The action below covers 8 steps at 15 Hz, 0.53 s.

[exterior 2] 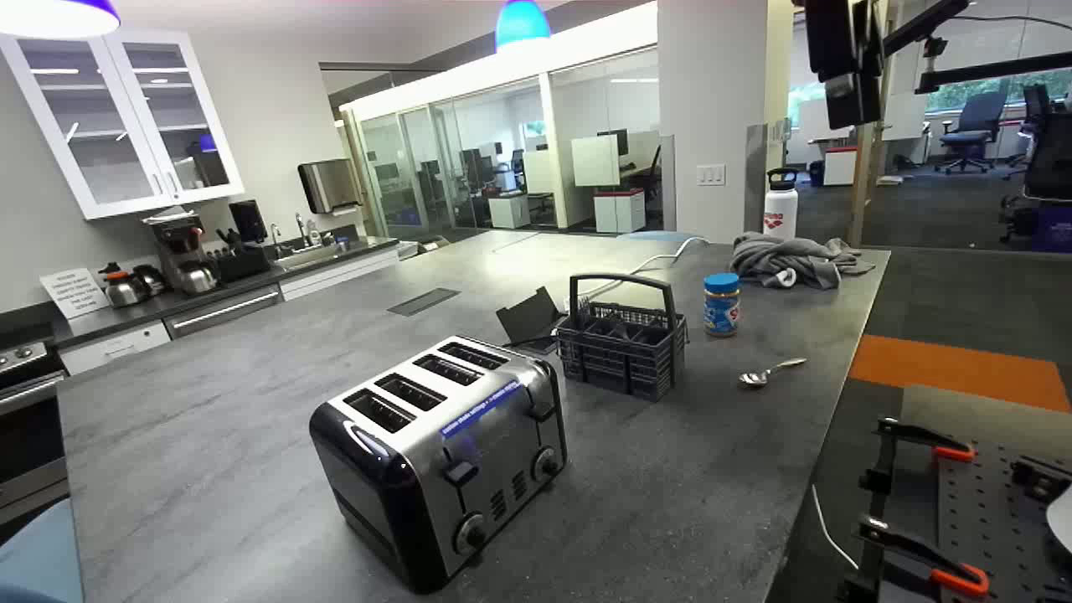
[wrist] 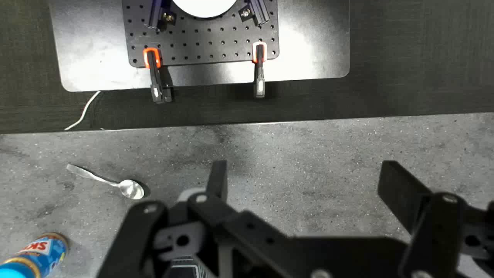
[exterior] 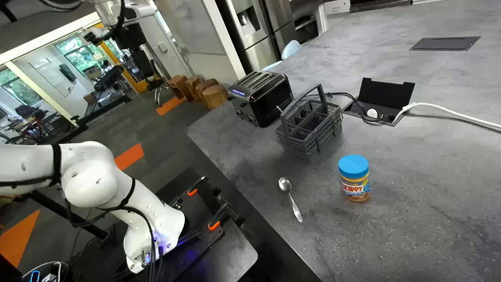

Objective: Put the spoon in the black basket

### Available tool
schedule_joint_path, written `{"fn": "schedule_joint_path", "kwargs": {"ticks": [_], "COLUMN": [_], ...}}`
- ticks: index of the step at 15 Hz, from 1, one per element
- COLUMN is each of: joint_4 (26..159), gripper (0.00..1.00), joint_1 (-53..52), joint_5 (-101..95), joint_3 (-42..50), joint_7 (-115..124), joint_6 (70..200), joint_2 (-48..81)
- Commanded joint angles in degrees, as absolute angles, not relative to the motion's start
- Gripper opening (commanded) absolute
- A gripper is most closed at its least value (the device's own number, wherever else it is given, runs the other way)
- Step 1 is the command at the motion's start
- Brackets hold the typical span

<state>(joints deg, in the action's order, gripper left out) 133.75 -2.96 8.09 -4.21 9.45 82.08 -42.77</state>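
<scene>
It's the small, slim silver metal spoon point(exterior: 292, 200) we want, lying flat on the grey mottled countertop point(exterior: 422, 180), near the dark grey-black slatted basket point(exterior 2: 615, 368), bowl end nearer to it and handle running away. The basket stands upright, centre handle raised, compartments open to the top. On the spoon's side of the basket, and near it too, is the upright blue-lidded Skippy jar point(exterior: 354, 184); on the side away from the spoon, the black-and-silver four-slot metal toaster point(exterior 2: 435, 469). And here's the black two-fingered gripper point(wrist: 305, 177), hanging well above the basket's height and apart from it, jaws spread wide, nothing held, only countertop showing through the gap in the wrist view. So we're at the approach, I'd judge, with the pick not yet made! The next move calls for a trip across to the spoon on the basket's near side, a turn of the wrist so the jaws straddle that thin handle, then a low, careful descent, because flat metal should offer little to pinch. After a good grip, it'll need lifting above the basket's rim, round that tall centre handle, and letting go over a compartment; a knock on the handle could well shove the basket.
</scene>
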Motion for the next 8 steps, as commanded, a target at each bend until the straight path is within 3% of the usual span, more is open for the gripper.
{"fn": "schedule_joint_path", "kwargs": {"ticks": [1,8], "joint_4": [133.6,133.8], "gripper": [1.0,1.0], "joint_1": [-2.1,-3.0], "joint_5": [8.4,3.2], "joint_3": [-4.7,-1.8], "joint_7": [9.0,-1.0], "joint_6": [81.9,82.5], "joint_2": [-42.7,-42.5]}}
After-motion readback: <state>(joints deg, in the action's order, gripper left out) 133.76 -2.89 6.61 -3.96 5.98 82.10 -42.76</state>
